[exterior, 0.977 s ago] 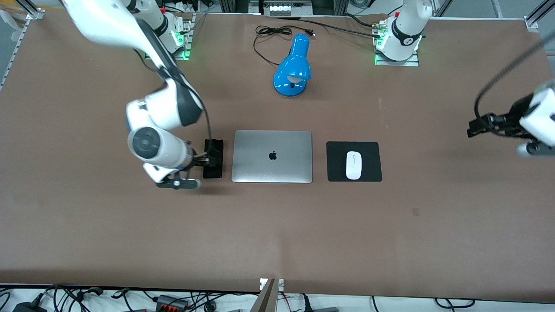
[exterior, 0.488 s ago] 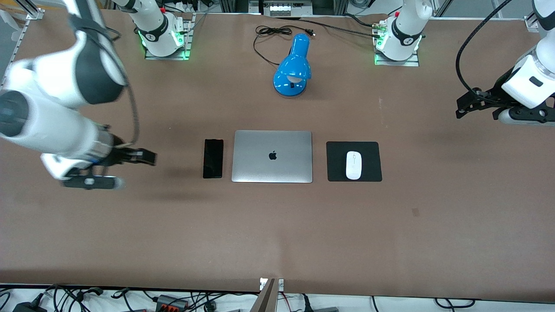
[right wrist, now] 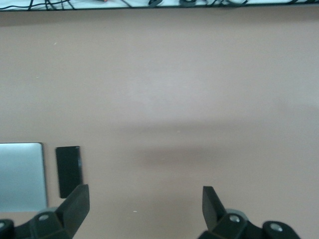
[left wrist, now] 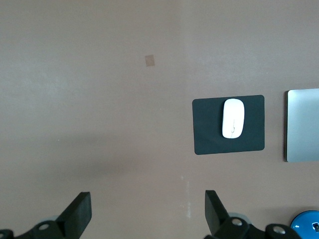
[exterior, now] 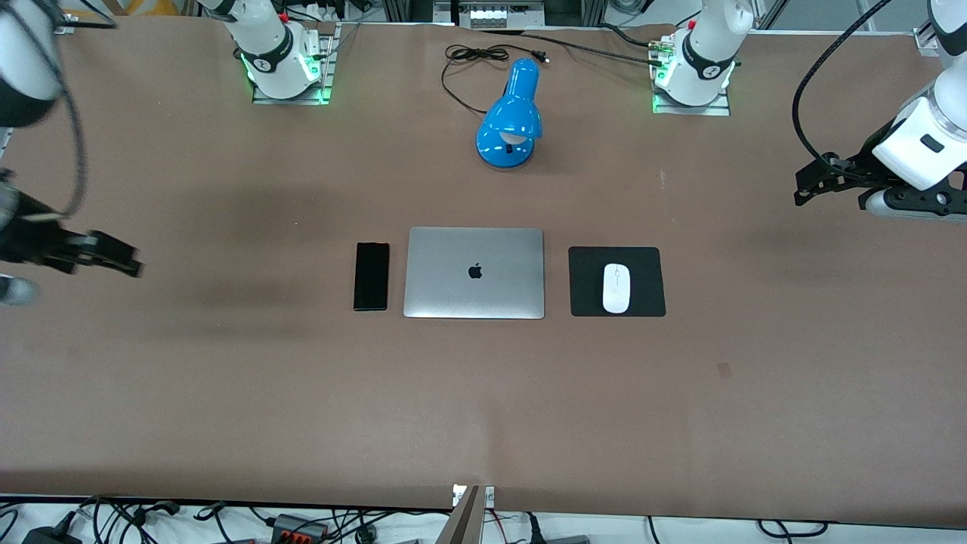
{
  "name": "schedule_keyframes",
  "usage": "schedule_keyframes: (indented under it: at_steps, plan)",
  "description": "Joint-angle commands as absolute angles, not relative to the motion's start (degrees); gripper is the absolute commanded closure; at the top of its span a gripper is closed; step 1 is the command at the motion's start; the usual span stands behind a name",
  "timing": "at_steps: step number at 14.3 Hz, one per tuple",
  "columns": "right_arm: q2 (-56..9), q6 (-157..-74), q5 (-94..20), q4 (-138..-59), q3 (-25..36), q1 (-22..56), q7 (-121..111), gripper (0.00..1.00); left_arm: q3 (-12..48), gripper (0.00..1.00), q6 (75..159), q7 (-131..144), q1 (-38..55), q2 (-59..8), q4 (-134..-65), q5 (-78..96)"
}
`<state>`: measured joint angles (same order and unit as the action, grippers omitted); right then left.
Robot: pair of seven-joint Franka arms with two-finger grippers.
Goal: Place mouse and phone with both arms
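The black phone (exterior: 371,276) (right wrist: 68,171) lies flat on the table, beside the closed silver laptop (exterior: 474,272) on the side toward the right arm's end. The white mouse (exterior: 616,288) (left wrist: 233,118) rests on the black mouse pad (exterior: 585,264) (left wrist: 204,139) on the laptop's side toward the left arm's end. My right gripper (exterior: 130,264) (right wrist: 144,201) hangs open and empty over bare table at the right arm's end, well clear of the phone. Over bare table at the left arm's end, my left gripper (exterior: 802,190) (left wrist: 148,206) is open and empty too.
A blue desk lamp (exterior: 510,117) lies with its black cord (exterior: 468,57) between the two arm bases, farther from the front camera than the laptop. Cables (exterior: 302,525) run along the table's front edge.
My right gripper has drawn away from the phone toward the right arm's end of the table, and the phone stays beside the laptop. The left arm pulled back slightly, then held still.
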<state>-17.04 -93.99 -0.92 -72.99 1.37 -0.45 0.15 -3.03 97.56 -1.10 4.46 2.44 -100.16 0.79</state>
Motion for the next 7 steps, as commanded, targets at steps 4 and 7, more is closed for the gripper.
schedule_keyframes:
  at_steps: [4, 7]
  plan:
    - [-13.28, -90.97, -0.79, -75.66, 5.01, 0.18, -4.4, 0.0, -3.52, 0.0, 96.33, -1.85, 4.83, 2.2, -98.7, 1.14]
    - [-11.34, -91.76, -0.7, -78.66, 4.75, 0.35, -3.43, 0.0, -3.34, 0.0, 96.15, -1.76, 4.92, 1.33, -98.17, 1.23]
